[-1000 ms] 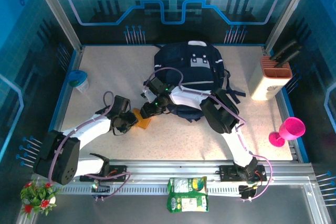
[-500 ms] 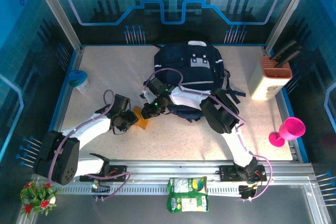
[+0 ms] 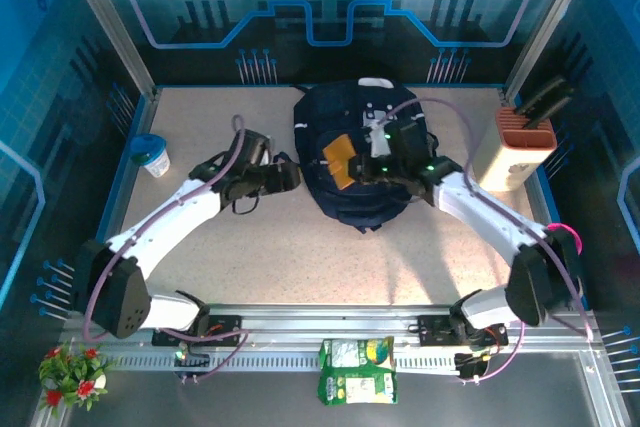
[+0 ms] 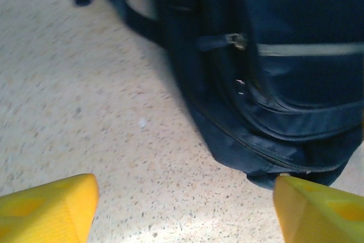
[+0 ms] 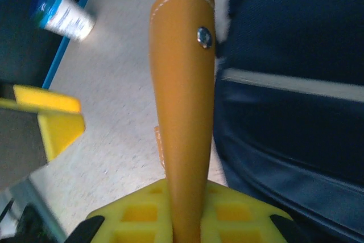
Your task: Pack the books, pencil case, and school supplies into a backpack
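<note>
R gripper (image 3: pixel 366 169) clamped on tan leather-look pencil case (image 3: pixel 340 157) over navy fabric backpack (image 3: pixel 325 112) mid-frame, L gripper (image 3: pixel 286 176) spread, empty, at its left; next prob. needs a zip gap to slot case in.

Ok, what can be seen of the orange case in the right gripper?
The orange case is a slim pouch that looks like smooth leather, with pale stitching round its rounded end and one metal stud there. The right gripper is shut on its other end. From above it hangs over the backpack; whether they touch is unclear.
</note>
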